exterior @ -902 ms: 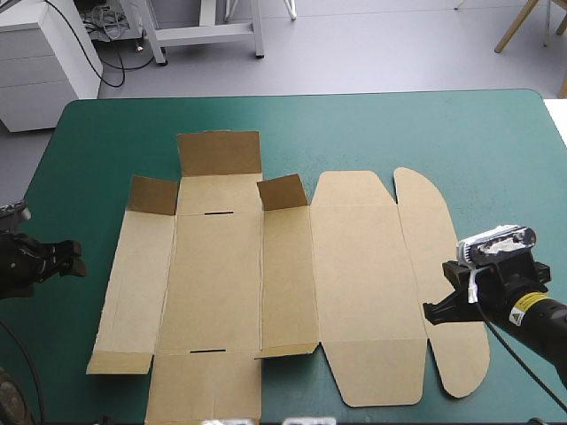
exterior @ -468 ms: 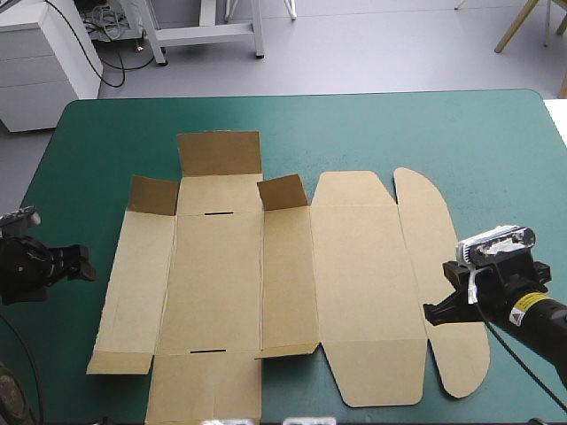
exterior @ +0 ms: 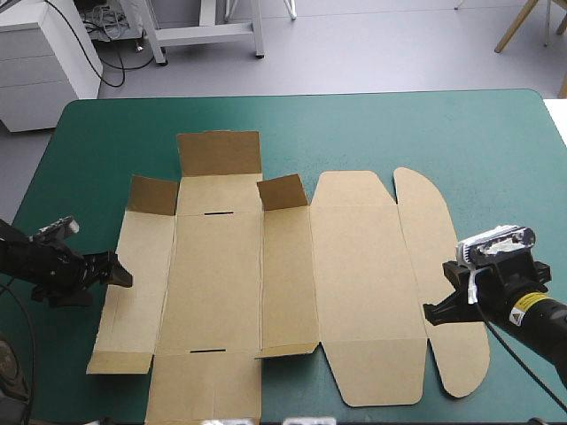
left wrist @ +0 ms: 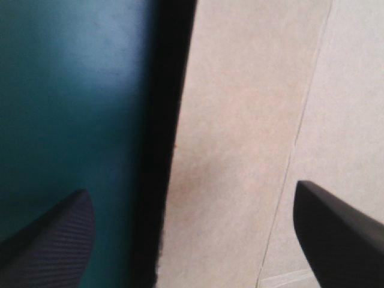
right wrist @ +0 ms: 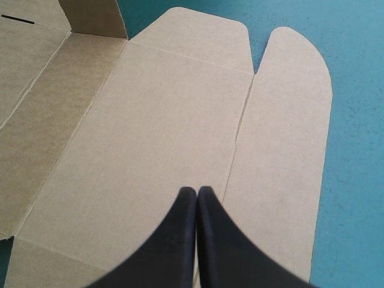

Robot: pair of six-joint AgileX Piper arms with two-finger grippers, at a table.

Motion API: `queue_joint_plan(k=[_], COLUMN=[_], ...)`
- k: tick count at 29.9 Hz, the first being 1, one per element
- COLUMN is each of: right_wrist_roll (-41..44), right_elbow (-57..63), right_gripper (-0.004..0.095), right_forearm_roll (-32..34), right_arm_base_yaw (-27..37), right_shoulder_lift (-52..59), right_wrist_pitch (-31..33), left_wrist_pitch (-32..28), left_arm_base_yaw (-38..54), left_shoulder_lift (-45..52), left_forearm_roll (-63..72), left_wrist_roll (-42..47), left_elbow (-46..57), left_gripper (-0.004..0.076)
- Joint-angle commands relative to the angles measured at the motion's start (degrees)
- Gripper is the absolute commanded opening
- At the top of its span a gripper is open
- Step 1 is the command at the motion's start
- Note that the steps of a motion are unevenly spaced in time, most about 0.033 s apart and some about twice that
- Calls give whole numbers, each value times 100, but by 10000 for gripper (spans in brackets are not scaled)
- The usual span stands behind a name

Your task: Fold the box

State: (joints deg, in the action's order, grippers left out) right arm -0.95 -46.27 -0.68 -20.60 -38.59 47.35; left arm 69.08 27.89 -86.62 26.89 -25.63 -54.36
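Teal-green counter (exterior: 381, 133) carries the brown box (exterior: 354, 266) near its middle, lying almost flat. Your left end effector (exterior: 115, 270) stands wide and empty, straddling the box's left edge. Your right end effector (exterior: 431, 312) is pinched to a point, holding nothing, over the crease beside the rounded flap. Assessment: folding barely begun. Only three far flaps tilt up, and no walls are raised or tucked yet. You have ample room far and right, but the near edge is tight.

The box (exterior: 354, 274) lies on the table (exterior: 443, 133), left gripper (exterior: 120, 274) at its left edge, right gripper (exterior: 431, 312) at its right.
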Motion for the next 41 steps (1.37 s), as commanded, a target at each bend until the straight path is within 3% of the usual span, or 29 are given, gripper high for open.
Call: queue_joint_plan(k=[1,4,6,8,15,23,30,41], right_wrist_roll=[-44,-44,-44,-44,-44,-44,-99,-197], right_elbow=[-150,-150,-150,-150,-150,-150,-150,-150], right_gripper=[-19,-19,-19,-19,-19,-19,-19,-19], right_forearm_roll=[-21,-34,-34,-34,-43,-43,-107,-254], right_arm_base_yaw=[12,12,12,12,12,12,12,12], right_shoulder_lift=[13,13,13,13,13,13,13,13], right_wrist_pitch=[-308,-298,-283,-285,-285,-272,-273,-262], left_wrist_pitch=[329,324,426,552,552,552,552,523], left_arm_base_yaw=[-290,-525,-601,-599,-599,-660,-1289,-2155], left_shoulder_lift=[162,162,174,184,351,387,697,749], left_forearm_roll=[232,267,345,421,397,625,538,589], left_wrist_roll=[-75,-174,-159,-120,-35,14,14,447], left_elbow=[-14,-45,-158,-371,-673,-673,-790,-1976], left_gripper=[629,621,574,470,-8,-10,-10,-8])
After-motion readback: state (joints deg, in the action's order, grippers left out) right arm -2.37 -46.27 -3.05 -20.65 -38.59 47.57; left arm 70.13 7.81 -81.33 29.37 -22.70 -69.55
